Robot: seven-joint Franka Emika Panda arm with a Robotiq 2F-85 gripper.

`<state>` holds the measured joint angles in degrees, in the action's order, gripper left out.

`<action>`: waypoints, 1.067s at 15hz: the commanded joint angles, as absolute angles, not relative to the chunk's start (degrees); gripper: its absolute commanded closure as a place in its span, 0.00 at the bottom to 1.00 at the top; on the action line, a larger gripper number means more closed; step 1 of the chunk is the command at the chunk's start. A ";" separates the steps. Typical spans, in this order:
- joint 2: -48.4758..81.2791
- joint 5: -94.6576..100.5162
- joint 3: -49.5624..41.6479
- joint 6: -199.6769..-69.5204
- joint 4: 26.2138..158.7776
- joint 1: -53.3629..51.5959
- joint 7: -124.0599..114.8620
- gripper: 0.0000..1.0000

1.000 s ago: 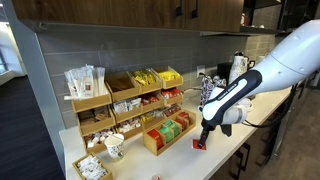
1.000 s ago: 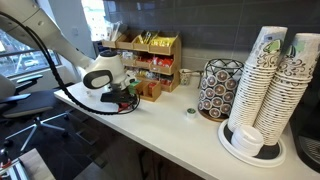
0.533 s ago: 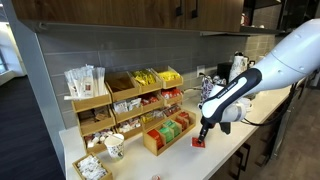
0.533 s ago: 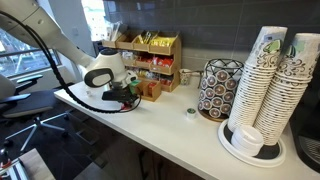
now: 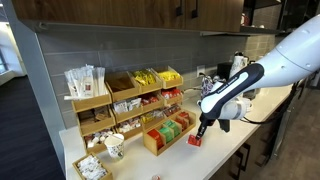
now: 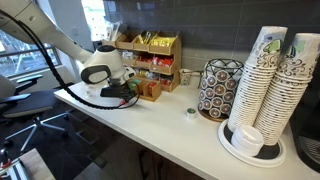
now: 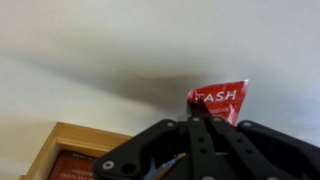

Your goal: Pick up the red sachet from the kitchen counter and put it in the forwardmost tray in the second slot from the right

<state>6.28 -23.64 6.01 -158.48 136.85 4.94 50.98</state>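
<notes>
The red sachet [image 7: 222, 98] was pinched between the closed fingers of the gripper [image 7: 203, 124]. It seemed to hang just clear of the white kitchen counter [image 7: 90, 60], where a soft shadow lay under it. In an exterior view, the gripper [image 5: 199, 130] held the sachet [image 5: 194, 141] just beside the right end of the low wooden tray [image 5: 158, 147]. The pick-up looked done. What likely remained was to carry it over the tray, line it up with the second slot from the right, and release it.
</notes>
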 commanded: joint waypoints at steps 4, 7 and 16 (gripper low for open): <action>-0.22 -22.34 4.44 -160.40 140.90 3.46 48.36 1.00; 0.91 -21.72 4.99 -160.22 139.15 4.28 49.19 1.00; 1.80 -20.33 5.06 -167.45 139.40 3.63 47.15 1.00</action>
